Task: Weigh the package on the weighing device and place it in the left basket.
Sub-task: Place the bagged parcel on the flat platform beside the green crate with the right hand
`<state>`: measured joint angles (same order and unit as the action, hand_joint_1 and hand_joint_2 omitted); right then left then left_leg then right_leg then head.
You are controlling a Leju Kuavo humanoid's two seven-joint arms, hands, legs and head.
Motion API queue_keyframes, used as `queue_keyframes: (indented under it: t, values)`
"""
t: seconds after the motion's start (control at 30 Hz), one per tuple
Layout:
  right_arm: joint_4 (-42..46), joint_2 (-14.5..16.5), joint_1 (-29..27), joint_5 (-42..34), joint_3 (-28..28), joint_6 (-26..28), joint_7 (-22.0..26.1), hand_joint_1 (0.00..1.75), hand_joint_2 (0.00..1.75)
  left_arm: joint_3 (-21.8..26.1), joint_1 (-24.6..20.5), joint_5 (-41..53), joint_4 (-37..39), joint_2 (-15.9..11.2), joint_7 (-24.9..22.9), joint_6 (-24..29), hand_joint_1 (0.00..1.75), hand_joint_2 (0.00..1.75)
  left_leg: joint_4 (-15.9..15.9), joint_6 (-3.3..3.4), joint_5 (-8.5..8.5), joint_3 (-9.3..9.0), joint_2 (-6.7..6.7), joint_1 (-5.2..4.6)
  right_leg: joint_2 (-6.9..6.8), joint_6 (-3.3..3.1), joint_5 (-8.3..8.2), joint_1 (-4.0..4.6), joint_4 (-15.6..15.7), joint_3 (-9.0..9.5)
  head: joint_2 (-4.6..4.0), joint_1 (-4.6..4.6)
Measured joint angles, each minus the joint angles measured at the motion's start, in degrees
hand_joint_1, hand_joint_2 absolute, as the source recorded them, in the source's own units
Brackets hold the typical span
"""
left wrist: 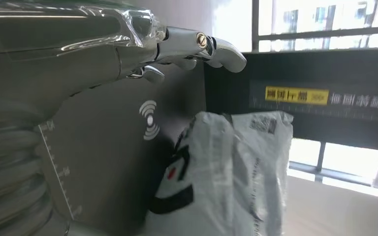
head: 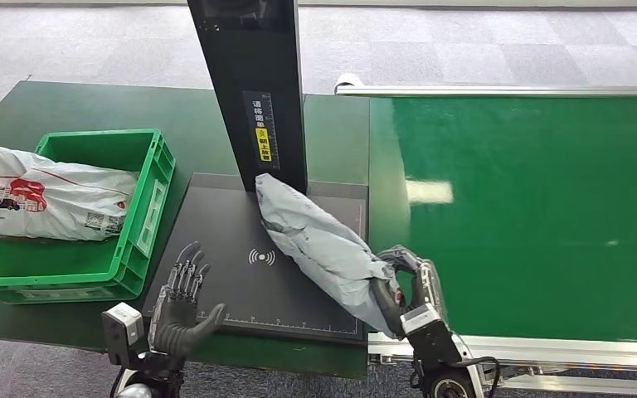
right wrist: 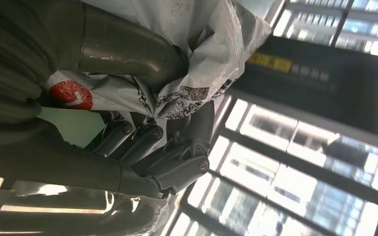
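**Grey package is held up over the scale, gripped at its near end by the right hand**

At the far left of the head view, a green basket [head: 145, 211] sits on the dark green bench [head: 66, 108] and holds a white printed bag [head: 46, 199] that overhangs its left wall. Just right of the basket lies the black weighing device [head: 224, 249], a flat platform with a wireless symbol at its middle and a ruler scale along its near edge; a black post [head: 253, 83] with a yellow label rises from its far edge.

The left hand [head: 181, 303] hovers over the near left corner of the platform, its fingers [head: 189, 265] apart and stretched forward, holding nothing.

The grey package [head: 319, 245] is held slantwise above the right part of the platform, its far end raised in front of the post, its near end reaching past the platform's right corner. There the right hand [head: 402, 286] holds it: in the right wrist view the thumb and fingers [right wrist: 142, 142] are clamped on the crumpled plastic.

To the right stretches a bright green conveyor belt [head: 531, 215].
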<state>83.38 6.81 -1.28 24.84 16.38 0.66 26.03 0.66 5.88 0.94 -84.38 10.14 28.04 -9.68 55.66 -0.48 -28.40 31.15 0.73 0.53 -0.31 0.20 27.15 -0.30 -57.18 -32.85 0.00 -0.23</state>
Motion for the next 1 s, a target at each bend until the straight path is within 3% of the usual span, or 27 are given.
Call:
queue_keyframes:
  t: [0.13, 0.23, 0.27, 0.37, 0.7, 0.87, 1.0]
  values:
    - [-8.8, 1.2, 1.7, -3.1, 3.0, -1.7, 0.3, 1.75, 1.75, 2.3, 0.2, 0.6, -1.1, -0.2, 0.0, 0.2, 0.00, 1.75, 0.0, 0.00, 0.00, -0.01, 0.01, 0.00, 0.00, 0.00, 0.00, 0.00, 0.0, 0.01, 0.00, 0.01]
    - [-15.7, 2.0, 3.1, -4.6, 4.6, -2.1, 0.3, 1.38, 1.75, 3.6, 0.3, 1.0, -1.5, -0.2, 0.0, 0.1, 0.00, 1.75, 0.0, 0.00, 0.00, -0.02, 0.00, 0.00, 0.00, 0.00, 0.00, 0.00, 0.0, 0.02, 0.00, 0.01]
    - [-17.9, 2.2, 3.6, -5.1, 5.0, -2.2, 0.2, 0.94, 1.75, 3.9, 0.3, 1.1, -1.6, -0.2, 0.0, 0.1, 0.00, 1.75, 0.0, 0.00, 0.00, -0.03, 0.00, 0.00, 0.00, 0.00, 0.00, 0.00, 0.0, 0.02, 0.00, 0.01]
    - [-23.7, 2.9, 5.2, -6.1, 5.7, -2.4, 0.0, 0.00, 1.75, 4.5, 0.4, 1.4, -1.7, -0.2, 0.0, -0.2, 0.00, 1.75, 0.0, 0.00, 0.00, -0.08, 0.02, 0.00, 0.01, 0.00, 0.00, 0.00, 0.0, 0.06, 0.00, 0.00]
    - [-34.6, 3.5, 11.2, -14.6, 5.2, -10.5, 3.5, 0.00, 1.75, 4.6, -0.3, 2.1, -0.5, -0.2, 0.3, -0.5, 0.00, 1.75, 0.0, -0.14, -0.14, -0.85, 0.35, 0.03, 0.20, -0.14, 0.08, 0.03, 0.0, 0.68, 0.00, 0.01]
    - [-31.0, 2.6, 9.8, -16.3, 5.0, -12.4, 2.6, 0.00, 1.75, 4.6, -0.7, 2.1, 0.4, -0.2, 0.8, -0.6, 0.00, 1.75, 0.0, -0.16, -0.10, -0.86, 0.29, 0.04, 0.18, -0.14, 0.07, 0.05, 0.0, 0.69, 0.00, 0.00]
    - [-23.3, 0.9, 6.1, -21.6, 4.1, -18.1, 3.4, 0.00, 1.75, 4.6, -0.7, 2.5, 1.0, -0.2, 1.6, -1.1, 0.00, 1.75, 0.0, -0.15, -0.12, -0.70, 0.20, 0.03, 0.14, -0.13, 0.08, 0.04, 0.0, 0.59, 0.00, 0.01]
